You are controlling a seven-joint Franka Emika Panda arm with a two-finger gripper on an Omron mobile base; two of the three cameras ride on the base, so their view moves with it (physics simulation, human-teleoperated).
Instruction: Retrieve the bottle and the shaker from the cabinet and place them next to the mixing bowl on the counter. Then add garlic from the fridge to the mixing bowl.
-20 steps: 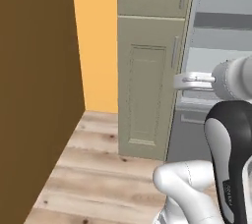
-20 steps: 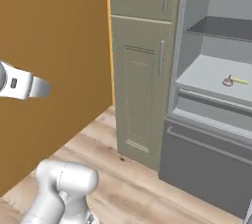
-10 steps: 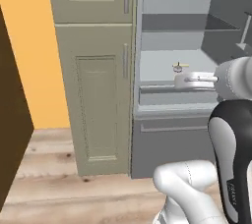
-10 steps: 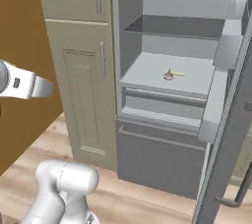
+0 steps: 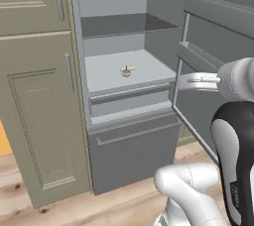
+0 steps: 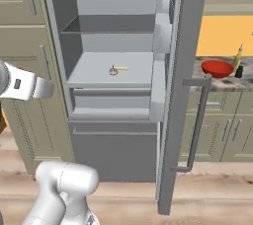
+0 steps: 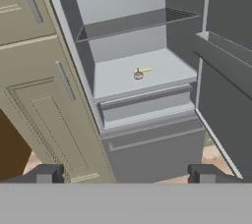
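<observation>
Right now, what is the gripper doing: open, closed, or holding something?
Gripper: open and empty, facing the open grey fridge.

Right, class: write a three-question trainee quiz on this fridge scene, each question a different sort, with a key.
1. True or false: the fridge door stands open.
2. Where does the garlic lie? A in the bowl; B on a fridge shelf; C on the floor.
3. Fill in: beside the red bowl on the counter stand the bottle and the ____.

Key: 1 true. 2 B. 3 shaker.
</observation>
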